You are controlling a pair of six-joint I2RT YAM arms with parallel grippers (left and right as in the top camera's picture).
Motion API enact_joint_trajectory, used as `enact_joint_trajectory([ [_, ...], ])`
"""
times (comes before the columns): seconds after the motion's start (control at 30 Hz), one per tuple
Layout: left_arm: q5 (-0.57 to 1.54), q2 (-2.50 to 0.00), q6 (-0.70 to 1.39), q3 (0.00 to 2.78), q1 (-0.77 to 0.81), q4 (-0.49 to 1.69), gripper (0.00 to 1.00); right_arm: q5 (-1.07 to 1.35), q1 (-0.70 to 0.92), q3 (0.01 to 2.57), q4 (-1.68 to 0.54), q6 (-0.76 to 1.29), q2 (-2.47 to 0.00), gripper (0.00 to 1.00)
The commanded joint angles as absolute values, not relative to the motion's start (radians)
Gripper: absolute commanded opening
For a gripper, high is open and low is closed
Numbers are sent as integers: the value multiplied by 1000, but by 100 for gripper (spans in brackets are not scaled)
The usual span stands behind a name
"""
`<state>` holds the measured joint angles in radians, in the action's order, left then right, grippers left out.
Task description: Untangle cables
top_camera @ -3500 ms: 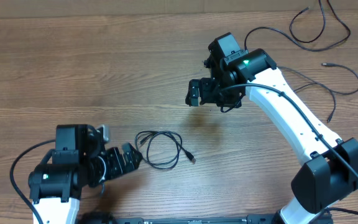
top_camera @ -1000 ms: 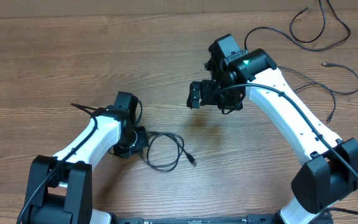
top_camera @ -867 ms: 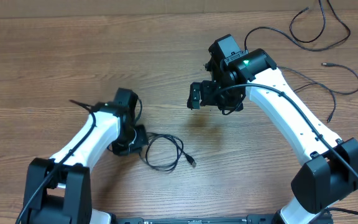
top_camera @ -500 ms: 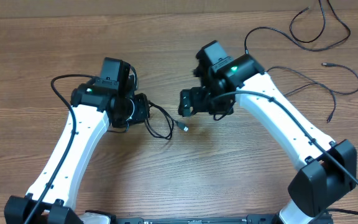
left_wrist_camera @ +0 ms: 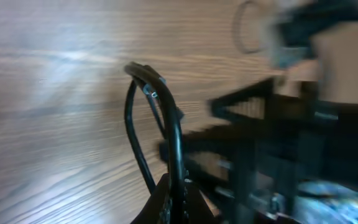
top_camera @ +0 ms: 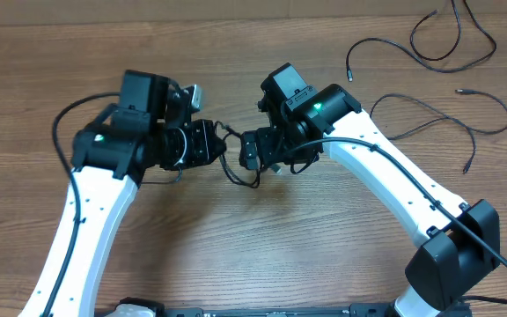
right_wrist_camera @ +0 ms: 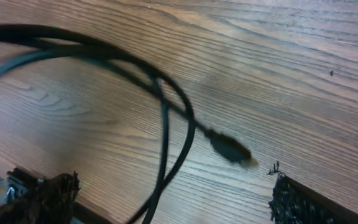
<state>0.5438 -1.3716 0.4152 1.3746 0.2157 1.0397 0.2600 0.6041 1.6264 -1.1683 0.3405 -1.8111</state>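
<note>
The surface is brown wood grain, smooth, with a soft sheen. The cables have smooth black plastic-looking sheaths. The arm shells look like glossy white plastic.

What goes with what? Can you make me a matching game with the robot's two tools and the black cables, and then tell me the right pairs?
Things
1. left tool
2. right tool
3. coiled cable
4. loose cables

States
A. spread flat on the table, at the far right corner
B. open, right beside the coil
C. shut on a strand of the coil
D. looped between the two tools

Right pairs: 1-C, 2-B, 3-D, 4-A.
</note>
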Motion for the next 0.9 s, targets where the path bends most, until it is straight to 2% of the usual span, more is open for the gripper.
enact_joint_trajectory([
  [0.0,645,-1309,401,1447,216,1050,4,236,605,1622,-1164,344,-1809,100],
  [0.13,646,-1260,408,1479,216,1059,4,186,605,1622,-1171,345,-1809,95],
  [0.3,312,-1214,437,1486,216,1168,4,-69,594,1622,-1223,471,-1809,95],
  [0.47,1,-1222,521,1486,216,1353,4,-119,561,1622,-1252,480,-1809,99],
  [0.87,-214,-1223,636,1486,216,1514,4,-138,468,1622,-1274,475,-1809,100],
])
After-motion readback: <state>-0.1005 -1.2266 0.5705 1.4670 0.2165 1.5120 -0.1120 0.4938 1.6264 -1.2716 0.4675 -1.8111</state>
